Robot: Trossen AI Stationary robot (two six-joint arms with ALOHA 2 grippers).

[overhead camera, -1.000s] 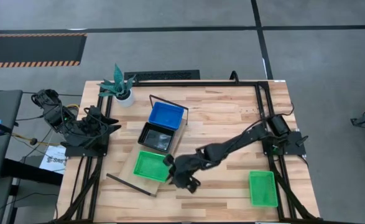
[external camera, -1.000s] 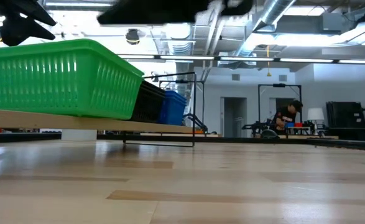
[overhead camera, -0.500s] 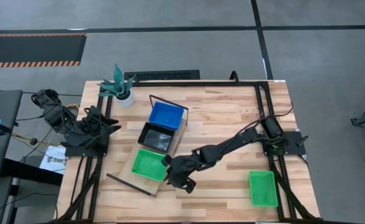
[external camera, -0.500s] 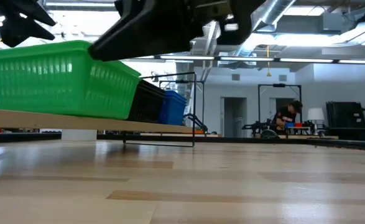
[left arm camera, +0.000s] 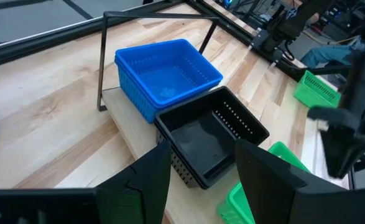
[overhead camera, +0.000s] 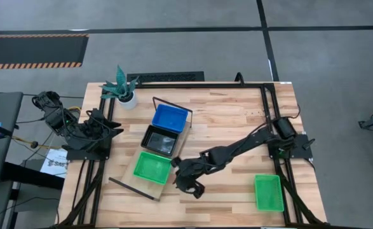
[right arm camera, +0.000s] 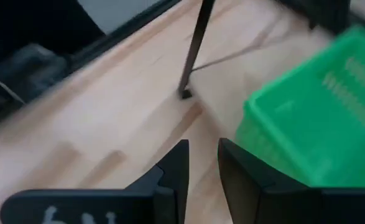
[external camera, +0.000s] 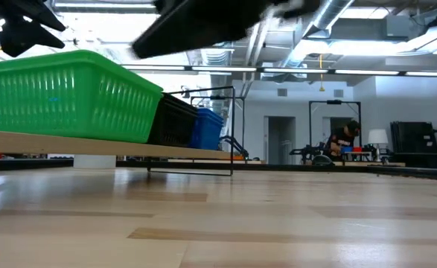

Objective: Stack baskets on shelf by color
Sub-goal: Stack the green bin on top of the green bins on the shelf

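From above, the shelf point(overhead camera: 149, 170) is a long pale wooden plank lying diagonally on the slatted wood surface point(overhead camera: 230, 121), with thin black wire frames at both ends. Three baskets sit on it in a row: a blue basket point(overhead camera: 169, 118) at the far end, a black basket point(overhead camera: 160, 140) in the middle, and a green basket point(overhead camera: 151, 168) at the near end, just beside the right tool point(overhead camera: 187, 182), which hangs off the green basket's corner. All are shallow rectangular plastic trays. A second green basket point(overhead camera: 269, 192) lies well apart from that tool, on the surface's right near corner. The left tool point(overhead camera: 110, 126) waits folded at the surface's left edge, beside a small potted plant point(overhead camera: 122, 87).

At surface height, the green basket point(external camera: 69, 93) shows glossy walls pierced with fine vertical slots, resting on the plank's pale edge, the black and blue ones lined up behind it. A dark blurred arm crosses overhead.

The left wrist camera shows its tool's dark fingers point(left arm camera: 266, 177) parted, holding nothing, with the blue basket point(left arm camera: 166, 74) and black basket point(left arm camera: 210, 134) just ahead, both smooth-floored with perforated walls.

The right wrist camera shows its fingers point(right arm camera: 176, 171) separated by a narrow gap and empty, the green basket point(right arm camera: 319, 106) close ahead beside a black wire leg of the shelf.
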